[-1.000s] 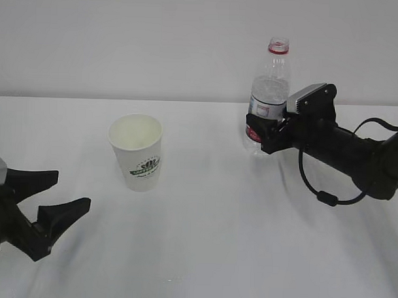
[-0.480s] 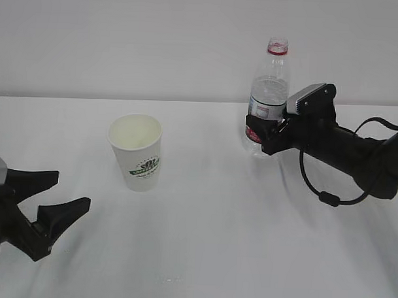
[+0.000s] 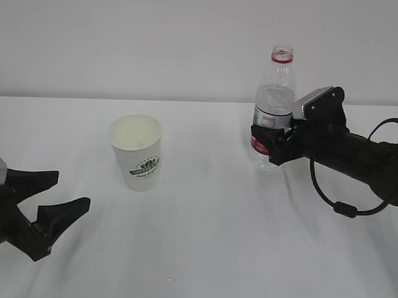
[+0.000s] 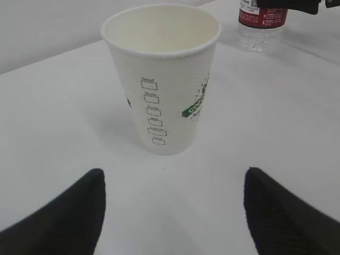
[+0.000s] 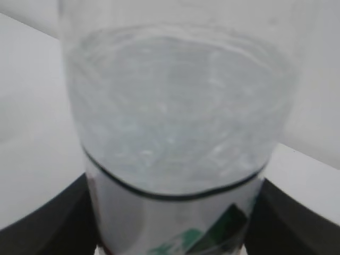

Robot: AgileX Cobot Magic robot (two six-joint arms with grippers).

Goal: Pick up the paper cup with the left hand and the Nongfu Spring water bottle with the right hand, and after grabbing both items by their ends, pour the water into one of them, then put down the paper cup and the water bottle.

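The white paper cup [image 3: 137, 153] with a green logo stands upright on the table, and its inside looks empty in the left wrist view [image 4: 162, 79]. My left gripper [image 3: 70, 189] sits low at the front left, open, a short way before the cup; nothing lies between its fingers [image 4: 173, 178]. The Nongfu Spring water bottle [image 3: 272, 112] stands upright and uncapped at the right. My right gripper [image 3: 268, 141] is shut on its labelled lower part, one black finger on each side [image 5: 53, 223]. The bottle [image 5: 175, 122] fills the right wrist view. How much water it holds I cannot make out.
The white table [image 3: 202, 241] runs from the cup to the front edge and ends at a plain white wall behind. The right arm and its looping black cable [image 3: 341, 206] stretch in from the right edge. The bottle's base [image 4: 260, 32] shows past the cup at the upper right.
The right gripper has shifted a little to the right and nearer with the bottle in it. The cup and the left gripper have not moved.
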